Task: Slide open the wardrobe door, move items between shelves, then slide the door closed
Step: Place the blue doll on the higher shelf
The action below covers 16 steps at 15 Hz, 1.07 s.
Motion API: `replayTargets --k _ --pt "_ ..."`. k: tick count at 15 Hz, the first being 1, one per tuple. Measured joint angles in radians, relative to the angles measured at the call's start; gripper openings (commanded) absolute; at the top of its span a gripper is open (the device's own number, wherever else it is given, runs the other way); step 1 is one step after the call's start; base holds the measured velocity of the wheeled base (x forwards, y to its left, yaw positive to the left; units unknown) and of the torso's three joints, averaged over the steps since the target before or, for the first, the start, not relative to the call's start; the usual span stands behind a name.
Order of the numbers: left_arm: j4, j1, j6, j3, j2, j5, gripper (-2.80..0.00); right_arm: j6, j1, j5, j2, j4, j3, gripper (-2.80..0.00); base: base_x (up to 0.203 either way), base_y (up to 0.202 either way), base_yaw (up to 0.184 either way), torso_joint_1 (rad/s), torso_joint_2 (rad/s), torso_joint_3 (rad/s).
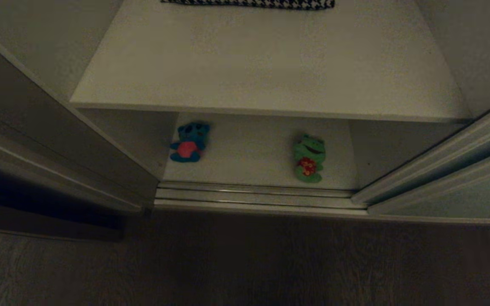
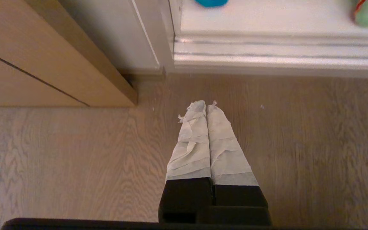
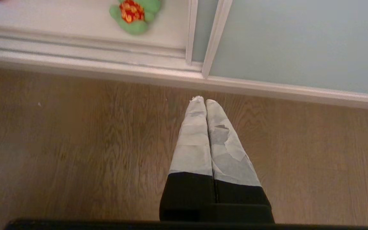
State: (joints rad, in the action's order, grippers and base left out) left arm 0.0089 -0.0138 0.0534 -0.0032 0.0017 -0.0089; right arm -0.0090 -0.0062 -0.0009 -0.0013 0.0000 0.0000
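Door: we are looking into an open wardrobe, the sliding wardrobe door point(image 1: 462, 187) standing pushed off to the right of the opening.
Items: the frog point(image 1: 309, 158) and the bear point(image 1: 189, 142) are lying on the lower shelf point(image 1: 253, 148), frog to the right, bear to the left, well apart; the upper shelf point(image 1: 266, 63) is sitting above them with only a houndstooth cloth point(image 1: 249, 3) at its back.
Left gripper: we are seeing the left gripper point(image 2: 206, 107) pressed shut and holding nothing, hanging over the wooden floor point(image 2: 75, 166) short of the door track point(image 2: 267, 54).
Right gripper: the right gripper point(image 3: 205, 102) is likewise shut and empty, pointing at the track just beside the door's edge.
Bearing: both toys are lying ahead of the fingertips, beyond the track.
Nearer arm: we are judging the right arm closer to the frog and the left closer to the bear.
Frog's axis: it is running front to back, feet toward us.
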Motion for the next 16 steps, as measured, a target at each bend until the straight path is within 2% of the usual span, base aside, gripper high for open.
replayTargets --k 16 --pt "0.001 0.0 0.006 0.0 0.001 -0.002 -2.8 0.0 0.0 0.0 0.001 0.0 0.0 -2.8 0.0 0.0 0.0 0.004 0.0 -0.198"
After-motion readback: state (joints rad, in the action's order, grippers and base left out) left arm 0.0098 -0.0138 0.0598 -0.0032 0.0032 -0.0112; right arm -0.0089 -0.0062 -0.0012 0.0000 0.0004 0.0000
